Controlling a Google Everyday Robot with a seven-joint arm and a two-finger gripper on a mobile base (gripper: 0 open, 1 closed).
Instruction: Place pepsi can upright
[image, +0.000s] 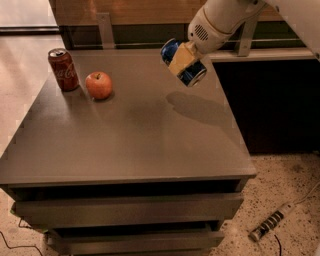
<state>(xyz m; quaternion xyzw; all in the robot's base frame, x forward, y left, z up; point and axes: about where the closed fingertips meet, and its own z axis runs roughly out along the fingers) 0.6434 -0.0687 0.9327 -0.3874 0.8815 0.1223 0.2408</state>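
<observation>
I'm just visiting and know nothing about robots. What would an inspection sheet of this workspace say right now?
Surface: grey table, drawers below.
Job's things: pepsi can tilted, held in the air over the table's far side, not upright.
Clutter: red cola can upright at far left; apple close beside it.
Pincer: at the top, shut on the pepsi can.
Cables: power strip with its cord on the floor, lower right.
Surroundings: speckled floor; wooden wall behind.
</observation>
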